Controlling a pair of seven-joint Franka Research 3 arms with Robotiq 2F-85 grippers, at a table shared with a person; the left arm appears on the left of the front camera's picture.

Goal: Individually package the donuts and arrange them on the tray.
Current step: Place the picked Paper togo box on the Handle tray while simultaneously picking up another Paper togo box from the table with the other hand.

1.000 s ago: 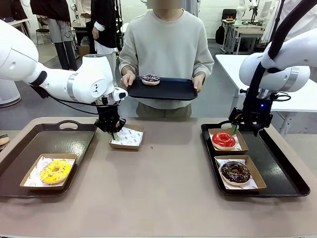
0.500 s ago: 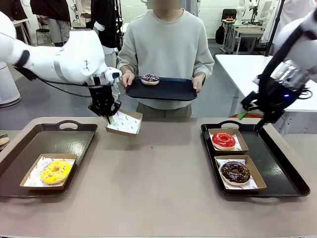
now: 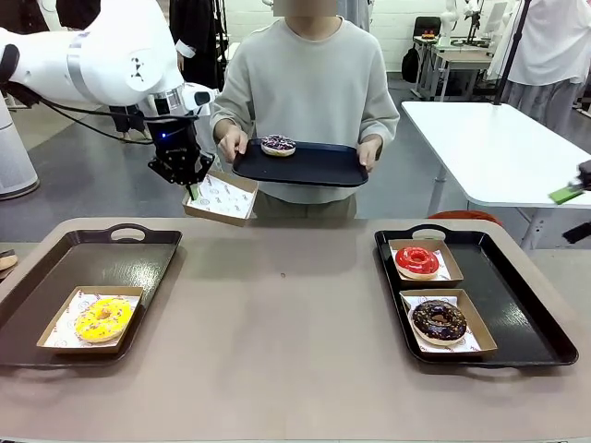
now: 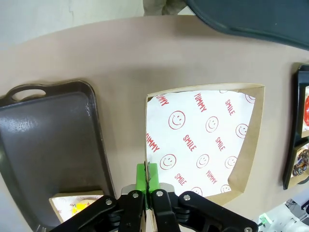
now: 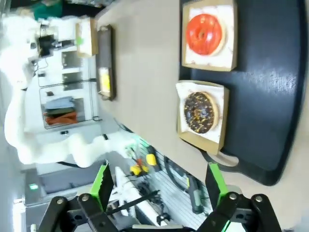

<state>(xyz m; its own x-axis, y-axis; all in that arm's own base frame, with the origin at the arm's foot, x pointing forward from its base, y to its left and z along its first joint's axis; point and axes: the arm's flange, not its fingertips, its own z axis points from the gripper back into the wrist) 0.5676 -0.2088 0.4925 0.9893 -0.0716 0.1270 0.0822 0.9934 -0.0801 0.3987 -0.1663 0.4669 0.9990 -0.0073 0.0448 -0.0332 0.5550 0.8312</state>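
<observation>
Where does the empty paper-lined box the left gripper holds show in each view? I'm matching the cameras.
Front view: empty paper-lined box upper left, lifted, pinched by the left gripper.
Left wrist view: centre-right, its edge clamped at the bottom.
Right wrist view: small, top left, edge-on.
Shared landmark: the yellow donut in its box on the left tray.

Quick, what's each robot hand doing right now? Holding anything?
Left gripper: shut on the empty box, lifted off the table.
Right gripper: open, holding nothing.
</observation>
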